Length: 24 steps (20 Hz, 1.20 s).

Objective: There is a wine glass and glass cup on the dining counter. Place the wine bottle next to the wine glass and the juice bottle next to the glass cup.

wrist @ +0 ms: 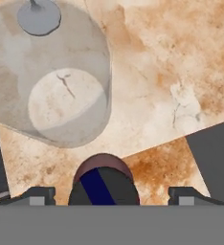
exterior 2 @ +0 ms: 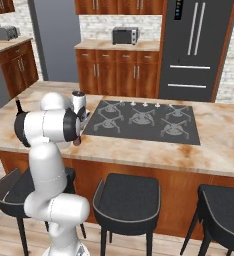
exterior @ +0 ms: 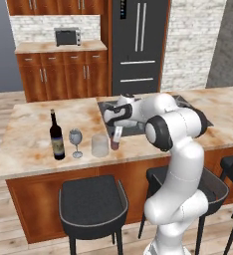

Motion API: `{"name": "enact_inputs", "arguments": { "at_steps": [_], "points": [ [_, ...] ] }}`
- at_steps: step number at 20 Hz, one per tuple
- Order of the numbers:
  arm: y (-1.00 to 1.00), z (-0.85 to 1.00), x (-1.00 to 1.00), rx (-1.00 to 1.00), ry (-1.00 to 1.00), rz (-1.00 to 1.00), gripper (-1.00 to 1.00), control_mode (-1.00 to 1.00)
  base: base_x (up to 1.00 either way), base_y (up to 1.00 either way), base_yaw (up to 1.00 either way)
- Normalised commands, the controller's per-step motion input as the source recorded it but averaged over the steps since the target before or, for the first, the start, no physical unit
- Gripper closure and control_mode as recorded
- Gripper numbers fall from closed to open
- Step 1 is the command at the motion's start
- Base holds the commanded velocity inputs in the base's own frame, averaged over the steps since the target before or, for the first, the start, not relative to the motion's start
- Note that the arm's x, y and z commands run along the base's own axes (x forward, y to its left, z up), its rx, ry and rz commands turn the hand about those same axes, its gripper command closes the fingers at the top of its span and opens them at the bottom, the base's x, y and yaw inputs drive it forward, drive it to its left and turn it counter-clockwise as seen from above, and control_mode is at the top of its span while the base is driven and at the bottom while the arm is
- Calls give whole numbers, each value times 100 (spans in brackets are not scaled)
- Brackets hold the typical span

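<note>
Left base view: on the marbled bench (exterior: 24, 144) the wine bottle (exterior: 57, 136) stands upright with the wine glass (exterior: 76, 142) just beside it, then the glass cup (exterior: 100, 145), then the juice bottle (exterior: 115, 139) close by the cup. The gripper (exterior: 116, 130) hangs directly over the juice bottle. In the hand view its fingertips (wrist: 37, 196) stand wide apart on either side of the juice bottle's cap, not touching it.
</note>
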Motion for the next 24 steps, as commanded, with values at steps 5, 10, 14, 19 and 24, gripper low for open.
{"name": "enact_inputs", "arguments": {
  "at_steps": [5, 10, 14, 19, 24],
  "points": [
    [8, 4, -4, 0, 1, 0, -100, -100, 0, 0, 0],
    [0, 21, -15, -1, 1, -2, -100, -100, 0, 0, 0],
    [-4, 15, -30, 0, 0, -6, -100, -100, 0, 0, 0],
    [-5, 21, -39, 0, 0, -10, -100, -100, 0, 0, 0],
    [-7, 16, -49, -1, 0, -19, -100, -100, 0, 0, 0]
  ]
}}
